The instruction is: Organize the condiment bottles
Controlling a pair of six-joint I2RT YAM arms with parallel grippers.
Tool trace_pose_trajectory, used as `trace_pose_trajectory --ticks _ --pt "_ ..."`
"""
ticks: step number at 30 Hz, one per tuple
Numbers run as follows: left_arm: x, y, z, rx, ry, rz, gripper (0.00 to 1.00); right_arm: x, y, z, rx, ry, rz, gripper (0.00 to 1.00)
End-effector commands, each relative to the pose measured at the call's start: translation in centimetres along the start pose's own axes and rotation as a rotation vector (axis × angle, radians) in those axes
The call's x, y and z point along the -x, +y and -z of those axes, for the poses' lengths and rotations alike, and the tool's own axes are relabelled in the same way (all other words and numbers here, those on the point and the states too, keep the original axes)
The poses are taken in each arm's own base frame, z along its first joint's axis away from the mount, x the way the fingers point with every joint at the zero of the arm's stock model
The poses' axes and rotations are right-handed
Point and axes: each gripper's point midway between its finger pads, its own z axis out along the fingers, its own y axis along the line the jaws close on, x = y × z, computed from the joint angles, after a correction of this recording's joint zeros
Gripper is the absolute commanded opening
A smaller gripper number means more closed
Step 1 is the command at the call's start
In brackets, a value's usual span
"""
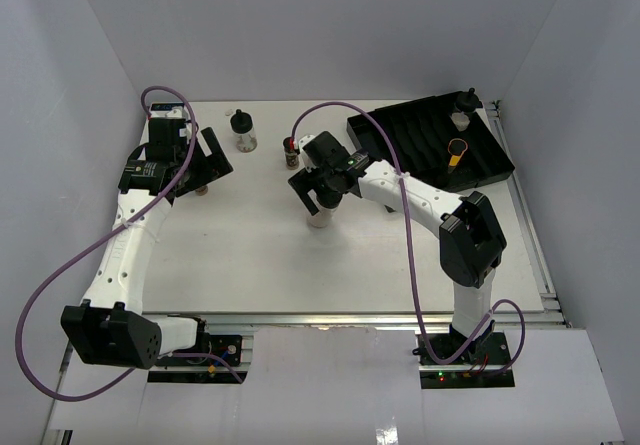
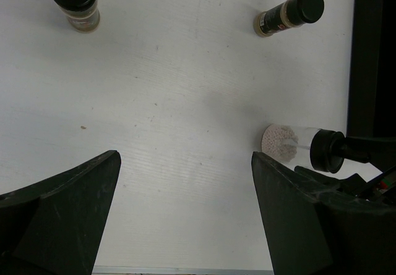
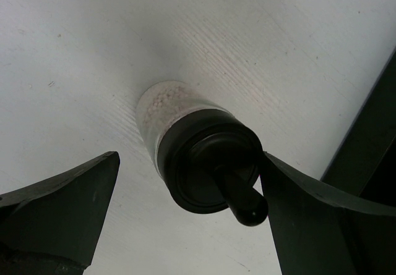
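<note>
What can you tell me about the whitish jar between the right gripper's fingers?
The whitish jar is a small clear cylinder of pale grains, with a black cap bearing a stubby knob. It appears to stand upright on the white table. The right gripper straddles it, jaws open; contact is unclear.

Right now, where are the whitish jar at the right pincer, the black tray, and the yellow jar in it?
whitish jar (image 3: pixel 207 164): right wrist view, on its black cap.
black tray (image 1: pixel 420 130): top external view, on a bare slot.
yellow jar (image 1: pixel 456 153): top external view, on its yellow part.
</note>
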Motion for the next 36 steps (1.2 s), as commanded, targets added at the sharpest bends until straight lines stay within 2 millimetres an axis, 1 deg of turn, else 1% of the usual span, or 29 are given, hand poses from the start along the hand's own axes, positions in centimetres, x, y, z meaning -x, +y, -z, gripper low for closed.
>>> trace_pose_trajectory --ticks 1,3,7,12,15,17,18,21,24,26,29,31,33,35,36 --pt "0.8 -0.5 1.1 -0.034 -0.044 0.009 0.98 2.4 0.1 1.0 0.007 -0.060 0.003 1.00" --pt "0.7 -0.5 1.0 -0.033 -0.043 0.010 0.98 2.7 0.2 1.4 0.009 -0.071 0.003 0.99" --pt "0.4 -1.0 1.1 -0.063 -0.028 0.009 0.98 2.6 0.1 1.6 -0.001 -0.067 0.006 0.98" --pt "0.5 -1.2 1.3 -0.071 -0.030 0.010 0.98 1.9 0.4 1.2 0.010 -0.051 0.009 0.98" --pt "0.4 -1.1 1.5 -0.069 -0.029 0.009 0.98 1.0 1.0 0.7 0.046 -0.036 0.010 0.99" --pt "0.4 -1.0 1.5 -0.064 -0.030 0.005 0.98 0.8 1.4 0.5 0.062 -0.034 0.012 1.00" --pt "0.4 -1.0 1.5 -0.064 -0.031 0.006 0.98 0.7 1.4 0.4 0.065 -0.032 0.012 1.00" --pt "0.3 -0.8 1.4 -0.058 -0.026 0.002 0.98 -0.8 1.5 -0.3 0.069 0.004 0.013 1.00" --pt "0.3 -0.8 1.3 -0.057 -0.024 -0.001 0.98 -1.7 1.7 -0.7 0.076 0.019 0.011 1.00" --pt "0.3 -0.8 1.3 -0.056 -0.024 -0.002 0.98 -2.0 1.7 -0.9 0.076 0.024 0.013 0.99" --pt "0.5 -1.0 1.4 -0.060 -0.026 -0.001 0.98 -1.9 1.6 -1.2 0.073 0.029 0.013 0.89" --pt "0.6 -1.1 1.5 -0.066 -0.027 0.000 0.98 -1.7 1.5 -1.2 0.070 0.028 0.013 0.80" --pt "0.8 -1.2 1.7 -0.068 -0.031 0.001 0.98 -1.2 1.5 -1.1 0.077 0.011 0.046 0.69" --pt "0.9 -1.2 1.9 -0.070 -0.037 0.001 0.98 -0.6 1.4 -0.8 0.082 -0.011 0.060 0.65" --pt "0.9 -1.2 1.9 -0.070 -0.037 0.001 0.98 -0.6 1.3 -0.8 0.077 -0.009 0.063 0.60"
